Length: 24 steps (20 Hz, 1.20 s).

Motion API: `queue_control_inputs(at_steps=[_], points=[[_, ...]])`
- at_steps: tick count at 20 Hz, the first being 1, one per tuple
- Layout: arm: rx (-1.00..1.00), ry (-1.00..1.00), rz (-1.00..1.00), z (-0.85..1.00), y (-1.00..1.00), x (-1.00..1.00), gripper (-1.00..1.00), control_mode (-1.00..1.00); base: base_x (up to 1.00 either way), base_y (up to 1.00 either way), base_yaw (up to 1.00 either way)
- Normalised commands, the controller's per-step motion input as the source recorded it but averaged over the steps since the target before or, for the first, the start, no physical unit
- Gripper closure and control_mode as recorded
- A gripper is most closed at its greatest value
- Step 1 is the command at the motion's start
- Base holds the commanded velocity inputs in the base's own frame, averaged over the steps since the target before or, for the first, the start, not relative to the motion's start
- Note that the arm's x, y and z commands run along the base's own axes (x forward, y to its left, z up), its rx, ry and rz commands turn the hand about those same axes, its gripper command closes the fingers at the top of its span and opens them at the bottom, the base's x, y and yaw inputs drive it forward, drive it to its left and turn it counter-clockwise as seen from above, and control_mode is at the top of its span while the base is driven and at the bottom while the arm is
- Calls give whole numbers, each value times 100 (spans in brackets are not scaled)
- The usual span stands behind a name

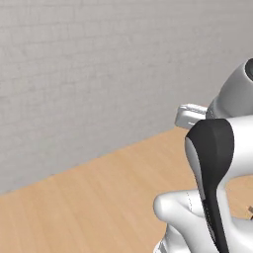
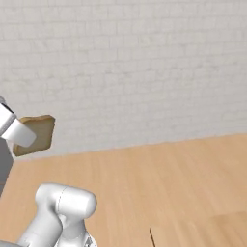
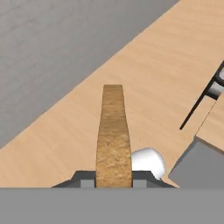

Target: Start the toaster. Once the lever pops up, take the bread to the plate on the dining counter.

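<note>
A tan slice of bread (image 2: 37,134) hangs upright in the air at the left of the right base view, with my gripper (image 2: 17,131) shut on its near edge. In the hand view the bread (image 3: 113,131) stands edge-on, rising from between the two fingertips of my gripper (image 3: 113,179). A corner of a light-wood slab (image 2: 207,231) with a dark edge shows low at the right; it looks like the dining counter, also seen at the right as a pale slab (image 3: 215,127). The toaster and the plate are out of view.
A grey brick wall (image 2: 144,72) stands ahead, with open wood floor (image 2: 144,178) in front of it. My own white arm (image 1: 212,163) covers the right of the left base view. A grey block (image 3: 199,168) sits low on the right in the hand view.
</note>
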Motion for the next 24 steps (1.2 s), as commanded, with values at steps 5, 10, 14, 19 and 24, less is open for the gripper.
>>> queue_control_inputs(at_steps=[5, 10, 14, 19, 24], points=[[0, 0, 0, 0, 0, 0, 100, 100, 92, 17, -48], [0, 0, 0, 0, 0, 0, 100, 100, 83, 14, -56], [0, 0, 0, 0, 0, 0, 100, 100, 74, 8, -59], [0, 0, 0, 0, 0, 0, 100, 100, 77, 10, -59], [0, 0, 0, 0, 0, 0, 100, 100, 85, 21, -56]])
